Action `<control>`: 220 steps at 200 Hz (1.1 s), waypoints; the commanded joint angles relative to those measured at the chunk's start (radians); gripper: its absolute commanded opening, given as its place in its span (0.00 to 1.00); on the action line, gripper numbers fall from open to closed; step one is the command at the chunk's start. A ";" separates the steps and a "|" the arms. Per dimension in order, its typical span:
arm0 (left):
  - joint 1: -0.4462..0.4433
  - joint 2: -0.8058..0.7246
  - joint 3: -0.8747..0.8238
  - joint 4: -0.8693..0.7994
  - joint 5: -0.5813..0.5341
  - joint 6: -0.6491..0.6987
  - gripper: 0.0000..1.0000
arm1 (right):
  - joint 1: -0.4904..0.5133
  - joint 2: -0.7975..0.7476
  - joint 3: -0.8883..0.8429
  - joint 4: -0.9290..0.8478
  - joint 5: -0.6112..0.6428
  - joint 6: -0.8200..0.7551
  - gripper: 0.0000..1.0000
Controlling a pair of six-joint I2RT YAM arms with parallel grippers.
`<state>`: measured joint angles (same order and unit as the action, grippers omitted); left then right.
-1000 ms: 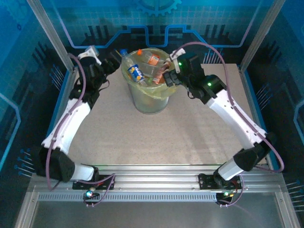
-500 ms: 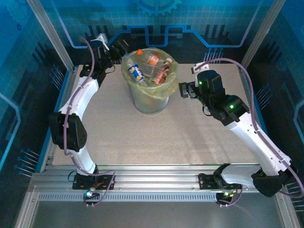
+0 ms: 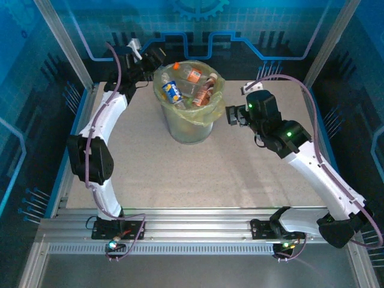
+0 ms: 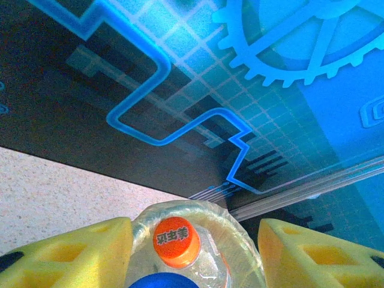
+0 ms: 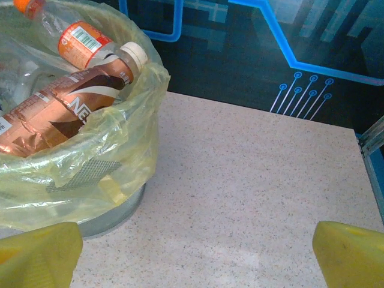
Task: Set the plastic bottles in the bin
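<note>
Left wrist view: the left jaws have narrowed, but a clear bottle (image 4: 231,252) with an orange cap (image 4: 176,241) lies in the bin beyond them. The yellow fingers (image 4: 90,252) do not grip it, and a clear gap shows between it and the right-hand finger. A blue cap (image 4: 159,282) sits just below. From above, this happens at the far left rim of the bin (image 3: 191,129), which stands on the worktop (image 3: 180,174) and is heaped with bottles (image 3: 192,84) up to the rim. A smooth, crushable bottle held near its shoulder could slip or squirt out. On so full a heap it could roll off and drop behind the bin. A sideways drag could also snag the bag or tip the bin. The right jaws stand wide open and hold nothing, just beside the bin's right wall, where a careless swing could knock it.
</note>
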<state>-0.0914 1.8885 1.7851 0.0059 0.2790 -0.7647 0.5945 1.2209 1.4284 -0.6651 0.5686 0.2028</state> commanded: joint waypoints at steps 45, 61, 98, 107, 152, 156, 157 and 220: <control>-0.027 0.089 0.126 -0.028 0.119 0.009 0.46 | -0.014 0.022 0.009 0.004 0.010 0.011 1.00; -0.032 0.116 0.174 -0.058 0.132 0.037 0.45 | -0.014 0.028 0.011 0.002 0.007 0.012 1.00; -0.034 0.171 0.249 -0.127 0.165 0.085 0.47 | -0.015 0.036 0.013 -0.001 0.001 0.015 1.00; -0.034 0.179 0.253 -0.142 0.165 0.099 0.48 | -0.015 0.037 0.013 -0.001 0.001 0.015 1.00; -0.033 0.194 0.237 -0.178 0.145 0.123 0.53 | -0.015 0.038 0.016 -0.003 0.001 0.014 1.00; -0.033 0.195 0.236 -0.179 0.144 0.124 0.53 | -0.016 0.038 0.015 -0.004 0.001 0.014 1.00; -0.033 0.195 0.235 -0.179 0.144 0.124 0.53 | -0.016 0.038 0.015 -0.003 0.001 0.014 1.00; -0.024 0.175 0.274 -0.194 0.149 0.131 0.83 | -0.016 0.032 0.016 -0.014 0.016 0.007 1.00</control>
<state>-0.1165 2.0544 2.0167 -0.1413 0.4065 -0.6537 0.5880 1.2533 1.4284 -0.6655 0.5686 0.2028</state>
